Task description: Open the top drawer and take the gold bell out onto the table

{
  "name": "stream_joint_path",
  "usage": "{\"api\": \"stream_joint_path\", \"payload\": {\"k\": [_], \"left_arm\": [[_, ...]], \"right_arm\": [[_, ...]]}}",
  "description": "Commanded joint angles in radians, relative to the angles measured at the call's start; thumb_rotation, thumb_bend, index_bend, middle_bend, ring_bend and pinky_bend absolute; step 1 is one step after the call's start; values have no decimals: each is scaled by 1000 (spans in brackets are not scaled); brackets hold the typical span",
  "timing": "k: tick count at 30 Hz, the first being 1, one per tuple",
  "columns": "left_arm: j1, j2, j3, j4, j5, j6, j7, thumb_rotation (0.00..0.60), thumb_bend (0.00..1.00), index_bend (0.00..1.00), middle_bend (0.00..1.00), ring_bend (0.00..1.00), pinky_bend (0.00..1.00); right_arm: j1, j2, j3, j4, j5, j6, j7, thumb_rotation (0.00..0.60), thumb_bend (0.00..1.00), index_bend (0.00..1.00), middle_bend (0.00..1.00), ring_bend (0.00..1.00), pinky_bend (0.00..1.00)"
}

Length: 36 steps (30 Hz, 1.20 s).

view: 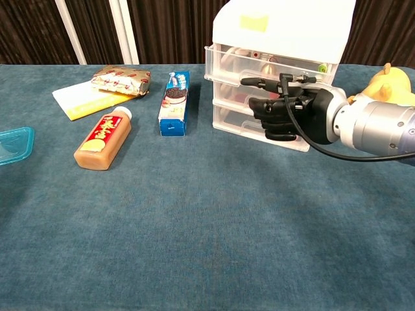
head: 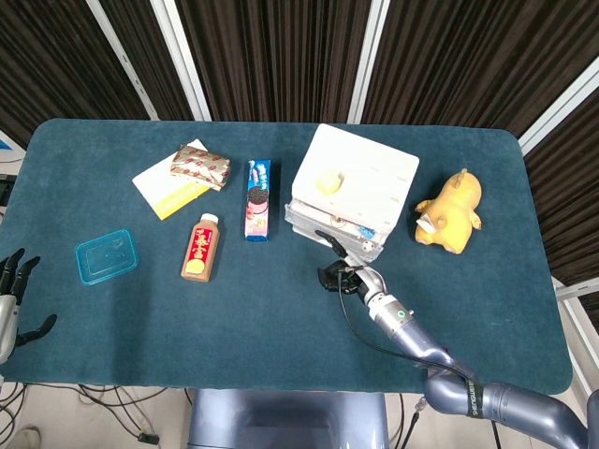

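A white plastic drawer cabinet (head: pixel 365 173) (view: pixel 285 26) stands at the back right of the blue table. Its clear top drawer (view: pixel 224 63) (head: pixel 318 223) is pulled partly out. My right hand (view: pixel 285 110) (head: pixel 339 274) is in front of the cabinet, with one finger hooked on the top drawer's front edge and the others curled. Small items show through the drawer, but I cannot pick out the gold bell among them. My left hand (head: pixel 11 299) hangs off the table's near left corner, fingers apart and holding nothing.
A yellow plush toy (head: pixel 451 212) (view: pixel 389 81) sits right of the cabinet. To the cabinet's left lie a cookie box (head: pixel 257 198), a brown bottle (head: pixel 200 248), a snack pack (head: pixel 200 166) on a yellow-white booklet (head: pixel 161 187), and a blue container (head: pixel 106 255).
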Motion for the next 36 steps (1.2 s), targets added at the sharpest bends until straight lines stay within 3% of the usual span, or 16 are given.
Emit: {"api": "stream_joint_path", "payload": {"k": [1, 13, 36], "left_arm": [[0, 0, 0, 0, -1, 0, 0, 600, 189, 97, 0, 0, 0], [0, 1, 0, -2, -3, -2, 2, 600, 189, 98, 0, 0, 0], [-1, 0, 2, -3, 6, 1, 3, 600, 189, 98, 0, 0, 0]], "right_arm": [[-1, 5, -9, -8, -9, 8, 5, 600, 633, 79, 966, 1000, 964], [5, 25, -39, -24, -28, 15, 30, 600, 633, 80, 965, 1000, 965], [2, 72, -75, -55, 38, 16, -11, 600, 595, 76, 965, 1000, 965]]}}
